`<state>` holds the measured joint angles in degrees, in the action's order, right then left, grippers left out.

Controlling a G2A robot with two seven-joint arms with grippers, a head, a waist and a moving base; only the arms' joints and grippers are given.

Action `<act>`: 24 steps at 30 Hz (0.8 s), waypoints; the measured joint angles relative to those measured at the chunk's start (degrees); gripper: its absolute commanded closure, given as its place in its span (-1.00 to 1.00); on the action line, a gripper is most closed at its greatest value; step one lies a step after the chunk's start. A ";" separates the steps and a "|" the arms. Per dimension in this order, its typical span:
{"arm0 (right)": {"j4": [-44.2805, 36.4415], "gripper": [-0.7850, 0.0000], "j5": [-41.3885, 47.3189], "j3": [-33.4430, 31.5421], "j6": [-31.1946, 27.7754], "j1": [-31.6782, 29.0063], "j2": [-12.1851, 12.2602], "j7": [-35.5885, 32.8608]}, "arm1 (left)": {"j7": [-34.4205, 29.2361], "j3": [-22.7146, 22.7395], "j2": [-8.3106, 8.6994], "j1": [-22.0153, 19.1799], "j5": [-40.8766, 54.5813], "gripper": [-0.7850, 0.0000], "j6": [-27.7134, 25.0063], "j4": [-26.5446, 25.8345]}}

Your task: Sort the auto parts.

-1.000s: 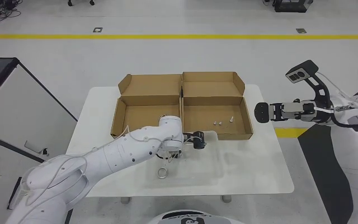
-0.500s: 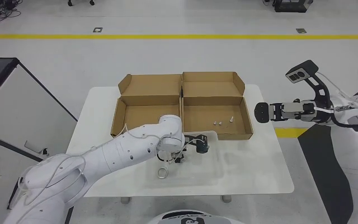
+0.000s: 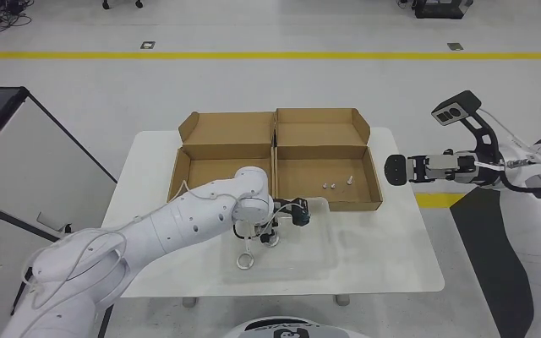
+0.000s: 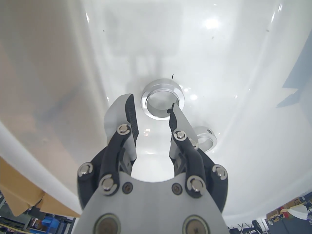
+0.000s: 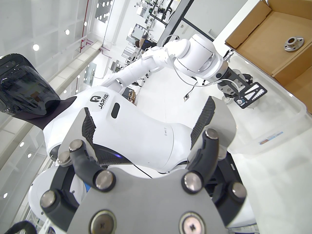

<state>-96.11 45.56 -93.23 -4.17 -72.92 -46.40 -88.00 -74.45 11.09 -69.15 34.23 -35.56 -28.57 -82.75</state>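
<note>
Left tool: you see it released, fingers spread, low inside the clear tray.
Metal ring: lies flat on the tray floor; one fingertip overlaps its rim, and it is not gripped.
Second ring: just beside the first, partly behind a finger.
Right tool: released and empty, off the surface's right edge.
Cardboard boxes: side by side at the surface's far edge.

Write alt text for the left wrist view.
The left gripper, open, is poised at a silver metal ring lying flat in a white plastic tray, one fingertip overlapping the ring's rim. A second ring lies close by, partly behind that finger.
</note>
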 measured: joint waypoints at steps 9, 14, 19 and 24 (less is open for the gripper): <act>0.00 -1.00 0.00 0.00 0.00 0.00 0.00 0.00 | -0.08 -0.15 -0.97 0.37 0.33 0.18 -1.23 2.02; 0.00 -1.00 0.00 0.00 0.00 0.00 0.00 0.00 | 0.40 -1.17 -1.20 -0.22 1.48 0.18 -1.68 1.57; 0.00 -1.00 0.00 0.00 0.00 0.00 0.00 0.00 | 0.66 -1.36 -1.11 0.15 2.20 0.15 -1.94 0.25; 0.00 -1.00 0.00 0.00 0.00 0.00 0.00 0.00 | 0.32 -1.35 -1.03 0.24 1.33 0.15 -1.61 0.00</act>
<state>-96.11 45.56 -93.23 -4.17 -72.92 -46.40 -88.00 -74.12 9.74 -70.18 34.47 -34.23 -30.18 -82.76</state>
